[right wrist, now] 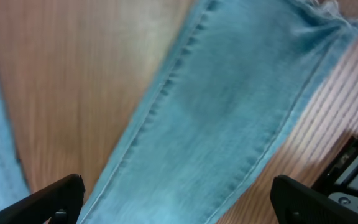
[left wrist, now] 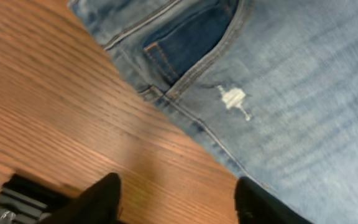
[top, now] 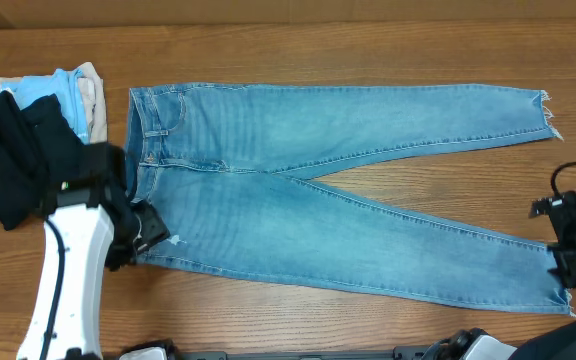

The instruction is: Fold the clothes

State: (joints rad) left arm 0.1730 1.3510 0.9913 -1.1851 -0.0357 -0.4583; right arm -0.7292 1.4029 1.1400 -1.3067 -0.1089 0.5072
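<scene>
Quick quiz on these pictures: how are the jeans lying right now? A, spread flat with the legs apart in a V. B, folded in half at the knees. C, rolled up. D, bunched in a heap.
A: the jeans lie flat and unfolded, with bare table showing in the wedge between the two legs.

One pair of light blue jeans point(top: 318, 150), one black garment point(top: 13, 150), one small light blue garment point(top: 38, 88), one beige garment point(top: 93, 95), one wooden bench point(top: 268, 50), and two pincers: left pincer point(left wrist: 179, 190), right pincer point(right wrist: 178, 186).
</scene>
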